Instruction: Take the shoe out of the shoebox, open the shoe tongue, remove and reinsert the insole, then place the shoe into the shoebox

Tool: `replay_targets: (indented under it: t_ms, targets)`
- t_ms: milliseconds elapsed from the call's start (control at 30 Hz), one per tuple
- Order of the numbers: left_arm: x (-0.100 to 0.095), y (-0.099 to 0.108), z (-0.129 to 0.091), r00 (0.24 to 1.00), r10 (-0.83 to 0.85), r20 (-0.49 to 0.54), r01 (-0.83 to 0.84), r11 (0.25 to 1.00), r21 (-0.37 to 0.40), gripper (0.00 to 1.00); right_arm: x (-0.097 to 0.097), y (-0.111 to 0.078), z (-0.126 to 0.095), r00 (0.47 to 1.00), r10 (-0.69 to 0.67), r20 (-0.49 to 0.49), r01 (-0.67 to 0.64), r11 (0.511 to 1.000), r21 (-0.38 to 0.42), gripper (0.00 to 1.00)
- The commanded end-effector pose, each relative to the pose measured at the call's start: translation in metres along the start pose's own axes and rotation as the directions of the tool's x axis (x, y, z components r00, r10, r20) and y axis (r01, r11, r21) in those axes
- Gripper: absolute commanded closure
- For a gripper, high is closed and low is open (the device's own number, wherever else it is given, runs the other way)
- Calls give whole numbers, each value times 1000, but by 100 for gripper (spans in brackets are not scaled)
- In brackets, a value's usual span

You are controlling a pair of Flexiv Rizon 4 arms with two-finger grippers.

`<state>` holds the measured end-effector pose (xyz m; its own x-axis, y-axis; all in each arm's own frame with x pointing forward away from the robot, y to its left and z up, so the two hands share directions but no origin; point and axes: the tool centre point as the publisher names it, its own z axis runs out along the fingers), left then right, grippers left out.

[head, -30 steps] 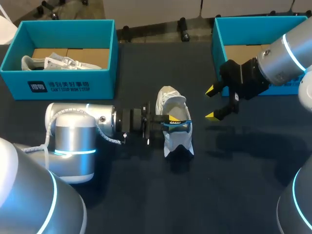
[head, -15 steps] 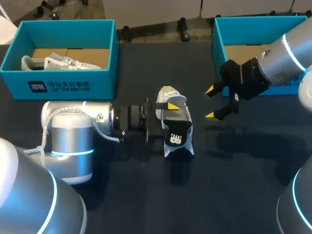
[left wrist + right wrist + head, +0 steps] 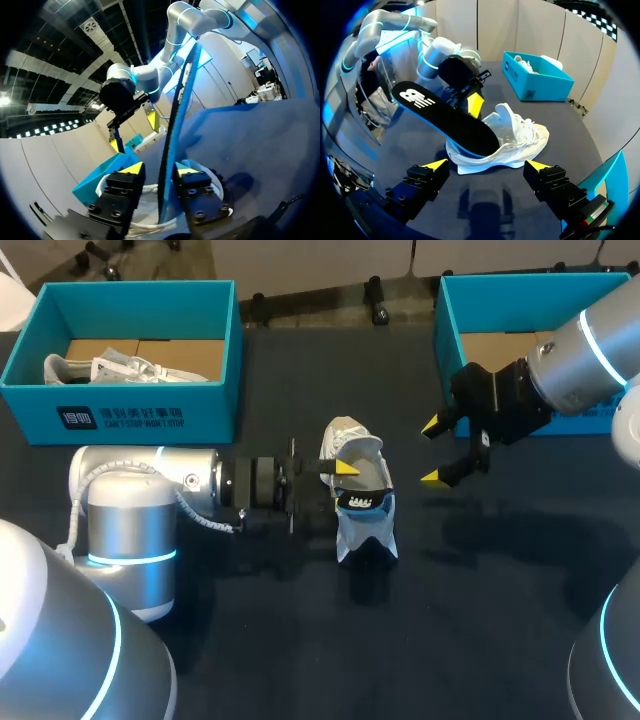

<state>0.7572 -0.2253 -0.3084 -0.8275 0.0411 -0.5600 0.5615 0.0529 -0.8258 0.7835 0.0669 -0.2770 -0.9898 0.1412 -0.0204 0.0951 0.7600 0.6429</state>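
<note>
A dark bench [image 3: 300, 640] carries two teal shoeboxes at its far side, the left shoebox [image 3: 140, 415] with a second white shoe [image 3: 110, 368] lying inside it, the right shoebox [image 3: 445, 320] at the opposite corner. Between them, near the middle of the bench and outside both boxes, the white shoe [image 3: 345, 432] rests on its sole. The black insole [image 3: 362, 502] sticks out of the shoe's opening: the right wrist view shows one end down inside the shoe and the other end raised at a slant, well clear of the upper, with a white logo on its top face and a blue edge. The left arm lies low across the bench from the left side, and the left hand [image 3: 158, 170] grips the insole, which the left wrist view shows edge-on between the two yellow-tipped fingers, one on each face. The right hand [image 3: 433, 450] hangs above the bench to the right of the shoe, in front of the right shoebox, its fingers spread wide and holding nothing; from its own camera the shoe and the lifted insole lie ahead of it, apart from both tips.
</note>
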Motion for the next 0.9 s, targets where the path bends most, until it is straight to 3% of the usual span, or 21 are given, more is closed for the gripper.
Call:
replay_targets:
  t_ms: [33,267,900]
  targets:
    - [3,2,-1,1000,-3,-10,3,1000,-5,91,0,0,1,1000,-1,1,1,1000,2,0]
    - [6,5,-1,1000,-4,-28,4,1000,-14,100,0,0,1,1000,-1,1,1,1000,2,0]
    - [5,31,1,998,10,-56,-15,996,-88,100,0,0,1,1000,-1,1,1,1000,2,0]
